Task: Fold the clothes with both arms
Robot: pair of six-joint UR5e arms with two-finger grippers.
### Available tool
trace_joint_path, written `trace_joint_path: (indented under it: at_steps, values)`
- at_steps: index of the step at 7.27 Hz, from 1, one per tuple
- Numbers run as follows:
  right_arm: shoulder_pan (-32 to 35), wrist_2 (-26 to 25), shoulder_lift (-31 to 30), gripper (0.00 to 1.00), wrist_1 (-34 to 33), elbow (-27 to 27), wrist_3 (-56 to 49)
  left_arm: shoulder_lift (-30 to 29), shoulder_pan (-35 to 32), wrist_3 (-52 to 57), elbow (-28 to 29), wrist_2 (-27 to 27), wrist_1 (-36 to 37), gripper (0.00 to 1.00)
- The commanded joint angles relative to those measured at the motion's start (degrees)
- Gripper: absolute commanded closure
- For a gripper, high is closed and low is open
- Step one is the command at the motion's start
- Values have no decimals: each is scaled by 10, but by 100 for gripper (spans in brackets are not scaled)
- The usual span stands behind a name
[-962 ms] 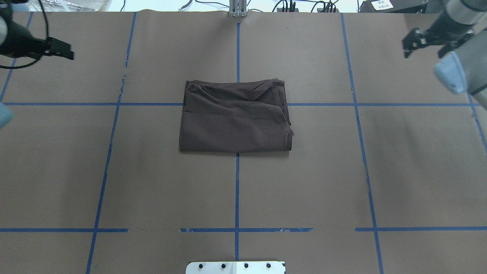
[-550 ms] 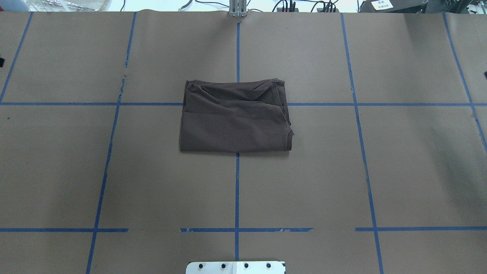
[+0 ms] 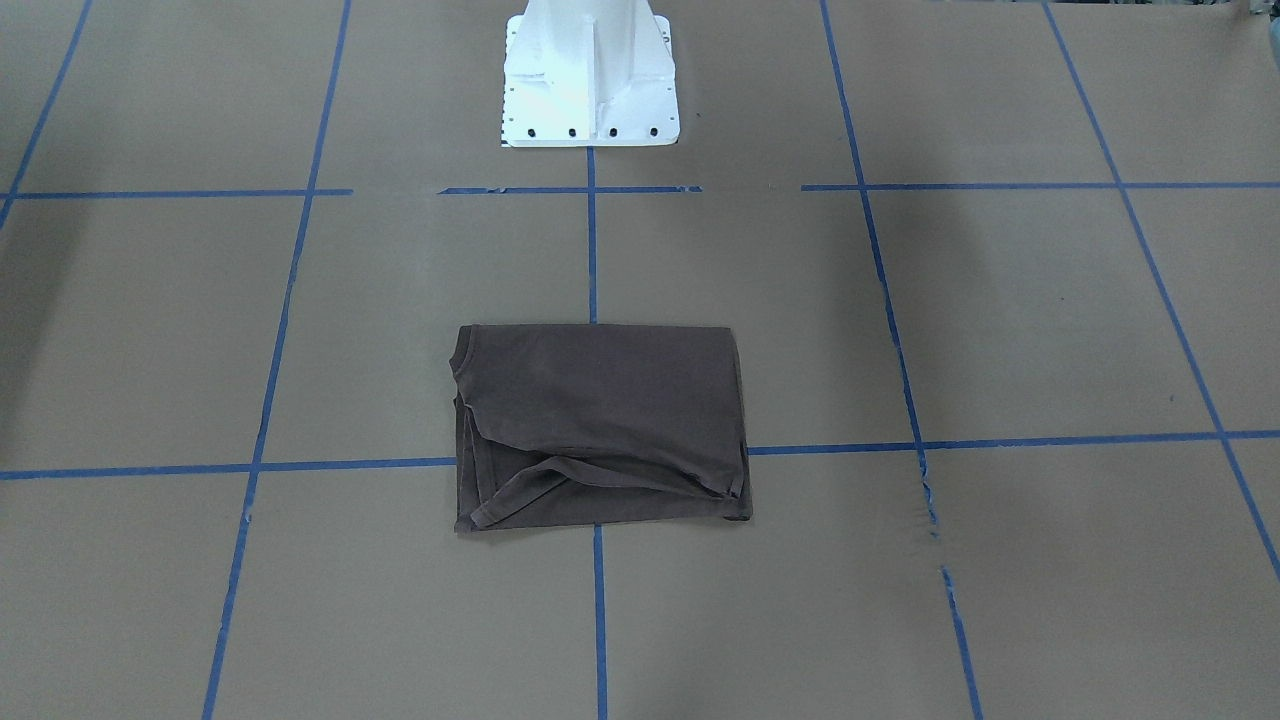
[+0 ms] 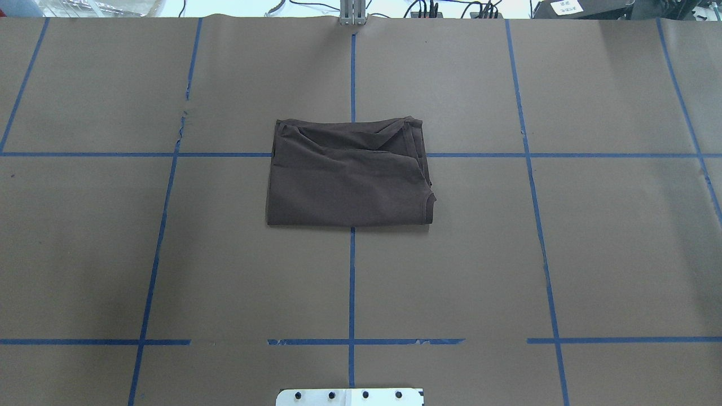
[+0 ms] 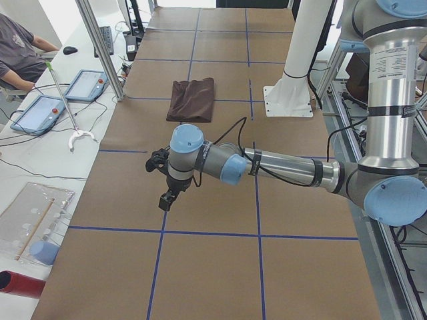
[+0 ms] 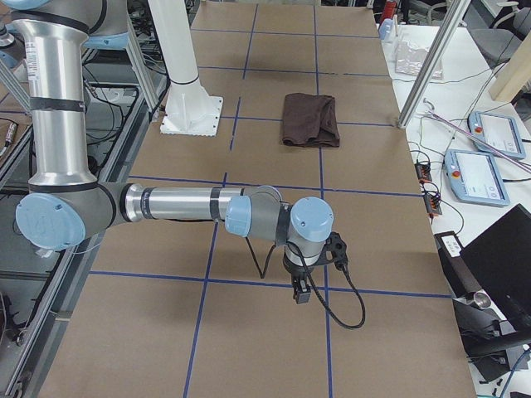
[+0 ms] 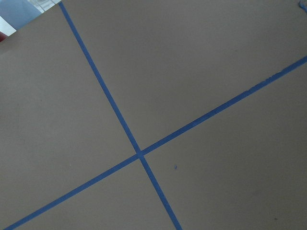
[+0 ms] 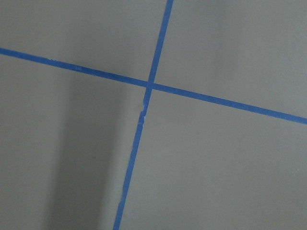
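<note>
**Shirt folded mid-tabletop, both pincers out wide**

I see the T-shirt [image 4: 350, 175] lying as a squat rectangle on the middle of the tabletop [image 4: 564, 254], somewhat nearer the far edge than the robot's edge. My left pincer [image 5: 165, 202] hangs over bare surface toward the left end and my right pincer [image 6: 303, 293] toward the right end, both well apart from the cloth. From these side views I cannot tell whether either is released or clenched. The fold looks finished to me. The risk is the far edge, where loose layers and a hem lie rumpled. If I go back in and pinch only the top layer, or sweep low across it, the stack could drag open.
</note>
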Motion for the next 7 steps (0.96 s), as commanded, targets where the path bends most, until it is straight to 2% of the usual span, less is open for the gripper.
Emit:
trace_joint_path:
  at_steps: [1, 2, 4, 6, 7]
  values:
    - [2, 15, -14, 0, 6, -7, 4, 0, -3, -2, 57, -5, -12, 0]
    - [8, 23, -20, 0, 6, -7, 7, 1, -3, -2, 73, -5, -3, 0]
    - [13, 33, -21, 0, 8, 1, 84, -8, -7, -2, 63, -5, 76, 0]
    - [15, 35, -17, 0, 8, 18, 104, -8, -9, -1, 59, -5, 78, 0]
    - [13, 35, -16, 0, 25, 35, 159, -8, -9, -1, 59, -5, 78, 0]
